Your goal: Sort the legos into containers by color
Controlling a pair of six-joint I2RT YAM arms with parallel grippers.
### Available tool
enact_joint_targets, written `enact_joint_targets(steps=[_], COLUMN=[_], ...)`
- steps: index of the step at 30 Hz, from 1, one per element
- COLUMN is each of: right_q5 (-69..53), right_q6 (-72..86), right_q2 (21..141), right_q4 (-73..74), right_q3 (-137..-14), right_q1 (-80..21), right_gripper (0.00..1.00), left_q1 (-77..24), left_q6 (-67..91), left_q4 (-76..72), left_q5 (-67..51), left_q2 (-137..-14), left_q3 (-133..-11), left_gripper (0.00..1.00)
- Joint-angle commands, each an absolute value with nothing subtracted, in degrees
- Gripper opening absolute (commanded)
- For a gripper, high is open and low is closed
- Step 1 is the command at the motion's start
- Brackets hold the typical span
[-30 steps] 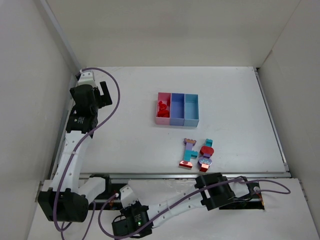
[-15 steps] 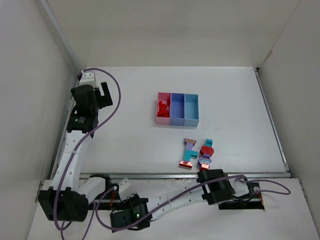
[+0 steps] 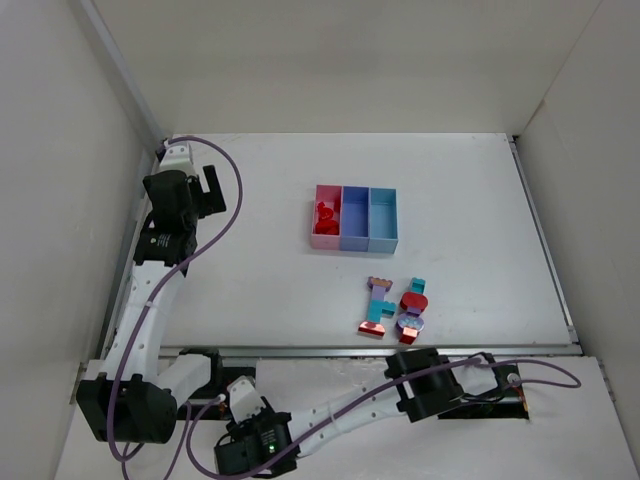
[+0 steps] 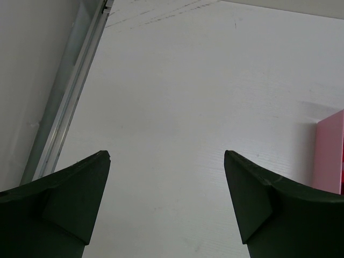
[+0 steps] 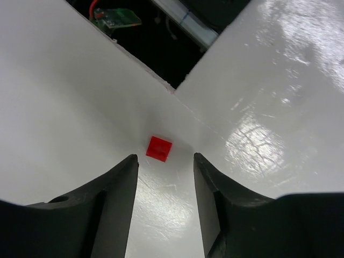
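Observation:
The three joined containers (image 3: 355, 218), pink, purple-blue and light blue, stand mid-table; red legos (image 3: 325, 213) lie in the pink one. A multicolour clump (image 3: 377, 306) and loose teal, red and lavender legos (image 3: 412, 305) lie near the front edge. My left gripper (image 3: 208, 188) is open and empty at the far left; in its wrist view (image 4: 166, 154) the pink bin's corner (image 4: 332, 156) shows at the right. My right gripper (image 5: 164, 158) is open, with a small red chip (image 5: 159, 148) on a white surface just beyond its fingertips. In the top view it is hidden below the right wrist (image 3: 430, 382).
White walls enclose the table on three sides. A metal rail (image 3: 380, 350) runs along the front edge. In the right wrist view a dark gap with a circuit board (image 5: 115, 19) lies beyond the white surface's fold.
The right arm's wrist and elbow shifted slightly in front of the table's edge. The left arm, the legos and the containers have not moved.

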State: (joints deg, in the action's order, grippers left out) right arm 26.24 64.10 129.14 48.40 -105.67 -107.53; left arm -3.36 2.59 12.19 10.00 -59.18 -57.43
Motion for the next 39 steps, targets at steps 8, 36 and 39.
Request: enact_joint_targets(steps=[8, 36, 39], right_q5=[26.1, 25.0, 25.0], right_q6=[65.7, 67.0, 67.0], right_q2=[132.4, 138.4, 138.4], right_q4=[47.9, 57.6, 57.6], right_q3=[-109.0, -118.4, -118.4], right_q1=[-107.5, -108.5, -108.5], right_gripper=[0.48, 0.30, 0.24], left_q1=[-3.2, -3.2, -3.2], left_q6=[1.8, 1.2, 1.2], left_q4=[9.7, 9.7, 9.7], left_q5=[9.5, 9.0, 9.0], left_q2=[-57.6, -57.0, -57.0], left_q3=[-56.5, -56.5, -56.5], left_gripper=[0.85, 0.85, 0.85])
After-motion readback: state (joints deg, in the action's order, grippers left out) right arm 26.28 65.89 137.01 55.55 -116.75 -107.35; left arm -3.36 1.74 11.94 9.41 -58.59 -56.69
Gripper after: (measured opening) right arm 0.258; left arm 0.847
